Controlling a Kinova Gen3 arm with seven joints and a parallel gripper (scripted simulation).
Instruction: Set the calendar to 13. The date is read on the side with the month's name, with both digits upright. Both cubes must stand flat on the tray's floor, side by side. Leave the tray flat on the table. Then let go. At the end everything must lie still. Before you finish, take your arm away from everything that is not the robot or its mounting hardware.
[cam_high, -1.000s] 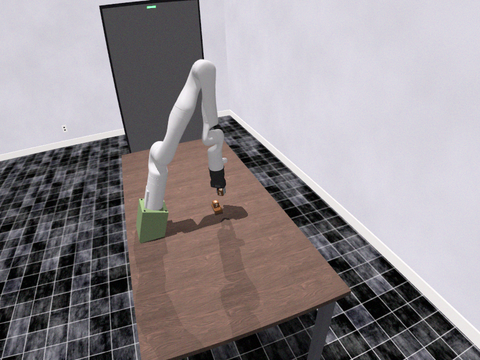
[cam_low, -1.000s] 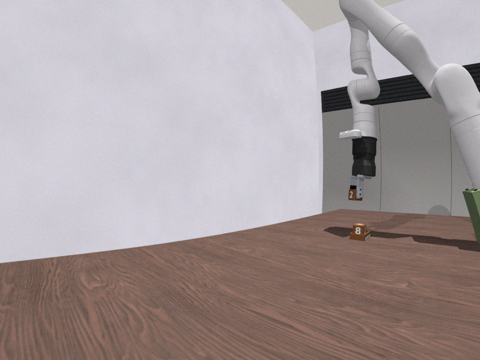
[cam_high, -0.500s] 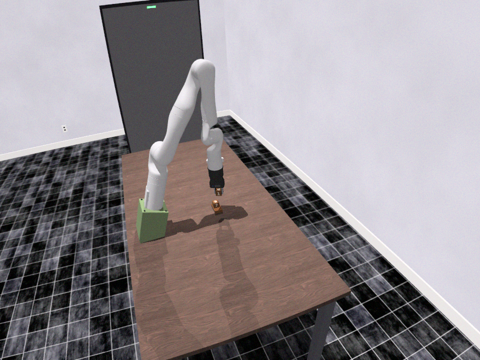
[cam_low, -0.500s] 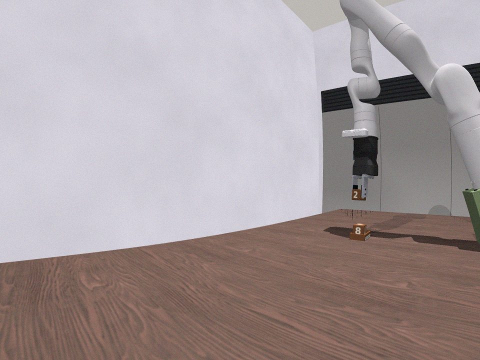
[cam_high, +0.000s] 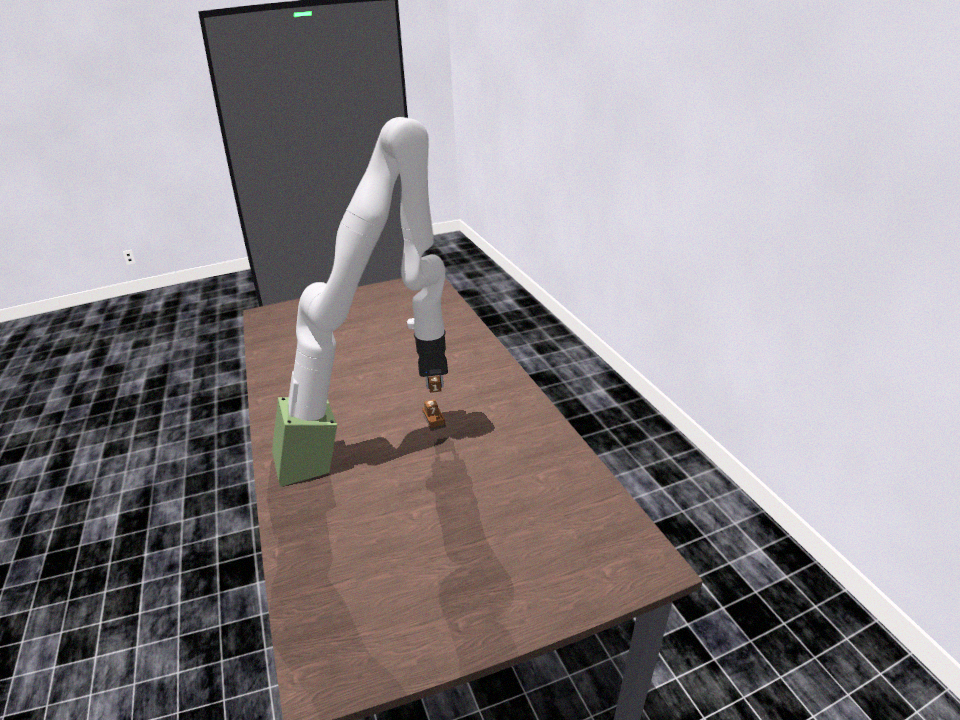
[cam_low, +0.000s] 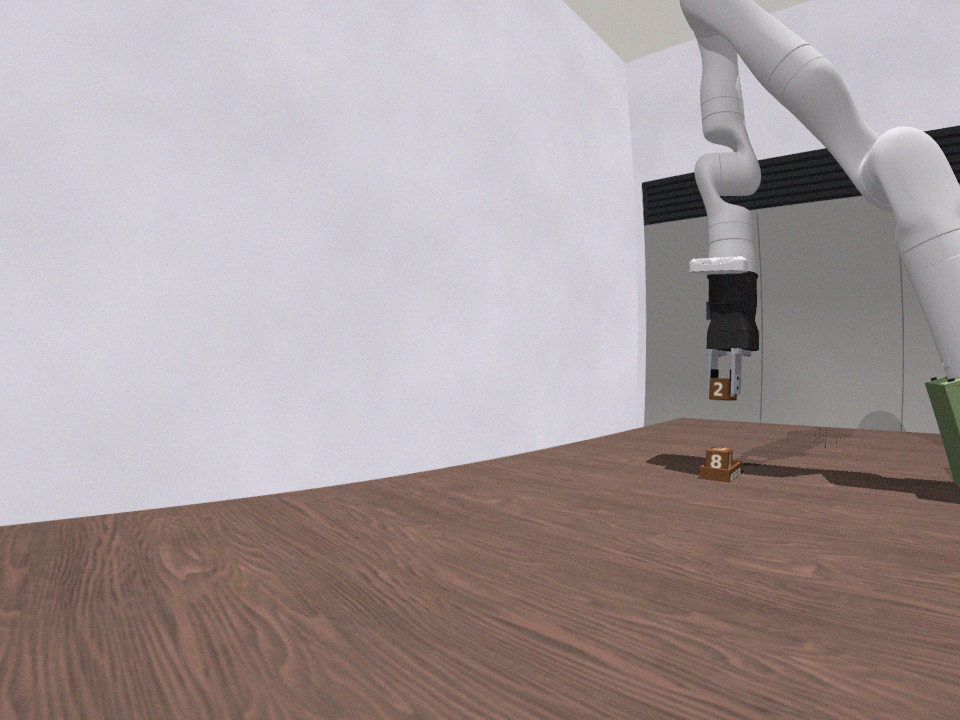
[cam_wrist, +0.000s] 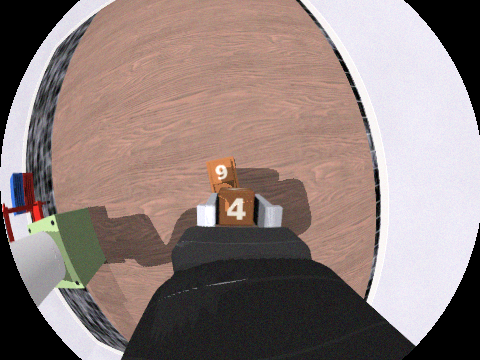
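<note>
Read left to right as the wrist view shows them, the items stand as follows.

Item: one red-and-blue object (cam_wrist: 22, 192), far to the left of the claw, past the table's edge; kind not legible.

Item: one green pedestal (cam_high: 303, 453) (cam_low: 944, 410) (cam_wrist: 82, 247), well apart from the claw on its left, carrying the white arm (cam_high: 358, 224) (cam_low: 821, 85) (cam_wrist: 37, 267).

Item: one brown tray (cam_high: 436, 422) (cam_low: 714, 477) (cam_wrist: 235, 177), flat on the wooden table (cam_high: 504, 542) (cam_low: 465, 581) (cam_wrist: 200, 100), below the claw and slightly left of it. Pale marking on one side, too small to read.

Item: one seated cube (cam_high: 431, 407) (cam_low: 715, 461) (cam_wrist: 221, 172), in the tray below the claw. Its top bears a 9; the face toward the exterior view bears an 8. The other place in the tray is unfilled.

Item: one claw (cam_high: 435, 385) (cam_low: 724, 387) (cam_wrist: 235, 204), pointing down, fingers closed against opposite sides of a cube.

Item: one held cube (cam_high: 435, 383) (cam_low: 718, 389) (cam_wrist: 236, 208), between those fingers, raised above the tray and apart from it. Top marked 4; face toward the exterior view marked 2, upright.

Item: one pale wall (cam_high: 697, 193) (cam_low: 310, 232) (cam_wrist: 430, 150), well off to the right of the claw, beyond the table.
</note>
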